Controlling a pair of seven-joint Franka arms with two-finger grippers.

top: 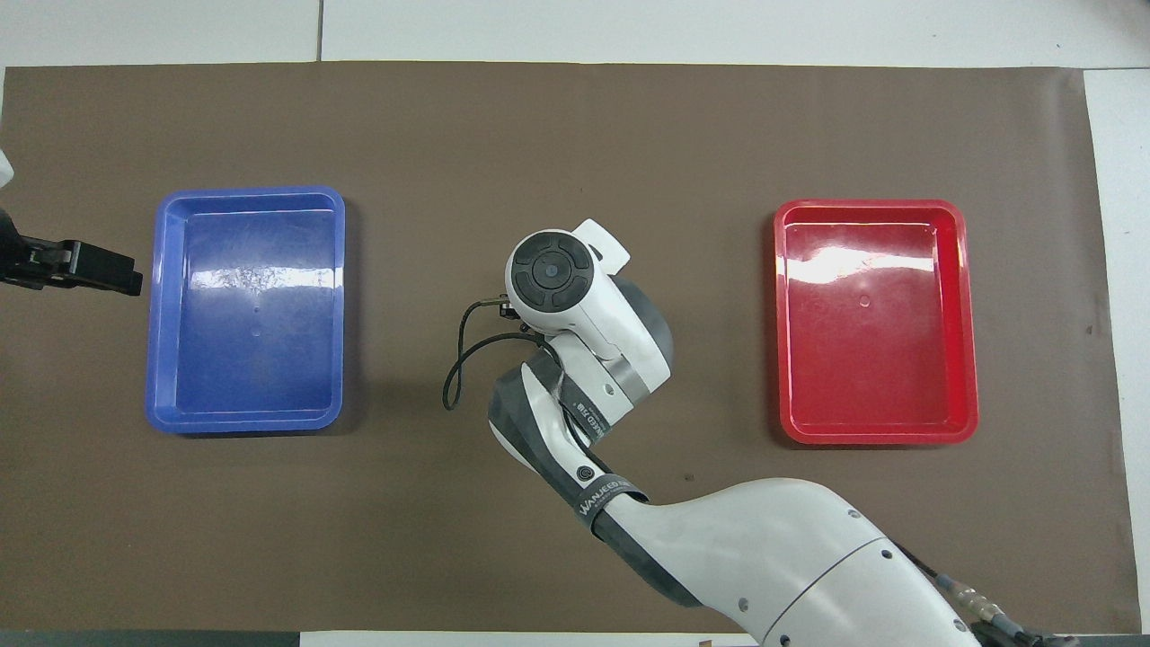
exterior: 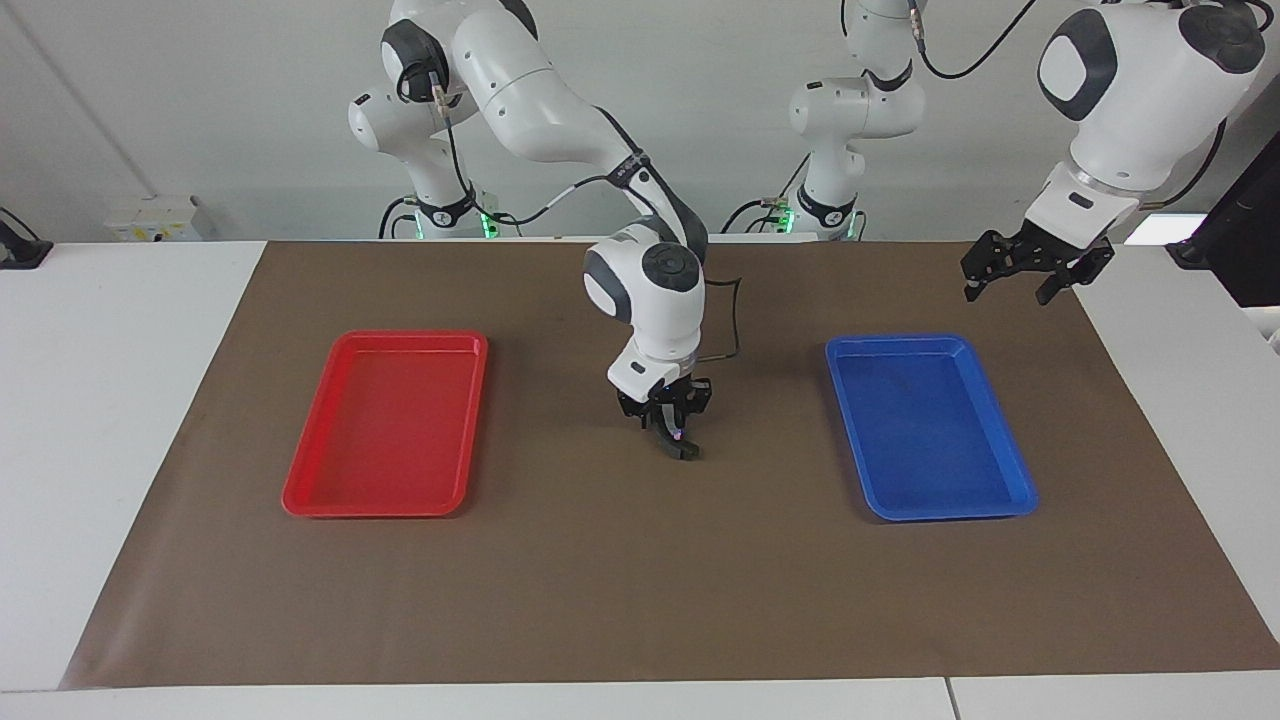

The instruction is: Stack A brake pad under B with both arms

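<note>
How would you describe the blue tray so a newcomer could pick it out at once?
Start from the brown mat covering the table. Two shallow rectangular trays lie on it, apart, with the right gripper low over the mat between them. The blue tray lies toward the left arm's end; its twin is red.

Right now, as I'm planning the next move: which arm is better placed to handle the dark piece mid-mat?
Right. The right pincer is down at the small dark piece between the red tray and blue tray. The left pincer waits raised, open.
</note>
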